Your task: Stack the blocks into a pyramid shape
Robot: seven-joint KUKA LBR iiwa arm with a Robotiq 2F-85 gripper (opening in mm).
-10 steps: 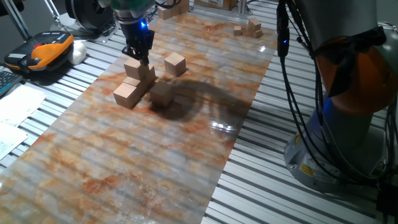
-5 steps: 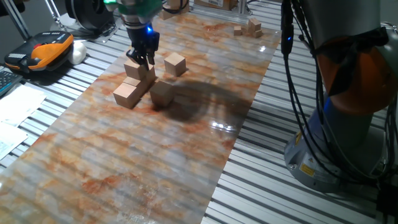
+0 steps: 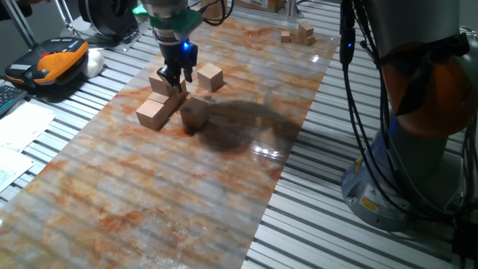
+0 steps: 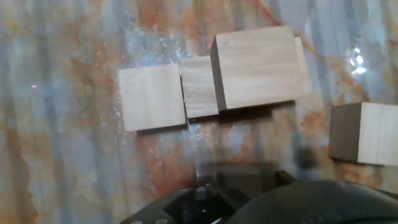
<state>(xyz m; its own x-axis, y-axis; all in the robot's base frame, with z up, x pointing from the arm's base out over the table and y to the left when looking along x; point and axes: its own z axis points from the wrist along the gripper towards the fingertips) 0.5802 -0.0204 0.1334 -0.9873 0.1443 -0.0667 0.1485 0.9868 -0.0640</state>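
on the far left of the fixed view there's a black-and-orange device [image 3: 51, 61] sitting on the slatted bench, with some papers [image 3: 19, 138] lying nearer the camera. moving right onto the marbled orange mat [image 3: 187, 194], the blocks start: a row of blocks runs diagonally, with the front block [image 3: 152, 114] at the near-left end, a middle block [image 3: 158, 99] touching it, and a raised block [image 3: 164, 81] sitting on top at the far end of the row. the hand view shows the same row from above, front block [image 4: 152, 97], middle one [image 4: 199, 86], and the raised block [image 4: 255, 66] clearly higher and overlapping what's under it.

the gripper [image 3: 179, 74] hangs just above and beside that raised block, blue light glowing on its body. its fingers look like they're not clamped on anything, but how wide they stand, can't tell from here, and the hand view only shows dark housing at the bottom.

just right of the row there's a shaded block [image 3: 194, 113] alone on the mat in the arm's shadow, close to the row but apart from it. further back sits a lone block [image 3: 210, 76], also apart. top right, a little heap of small pieces [image 3: 299, 33]. the far right is the robot base [image 3: 418, 149] with cables [image 3: 358, 112] hanging down.
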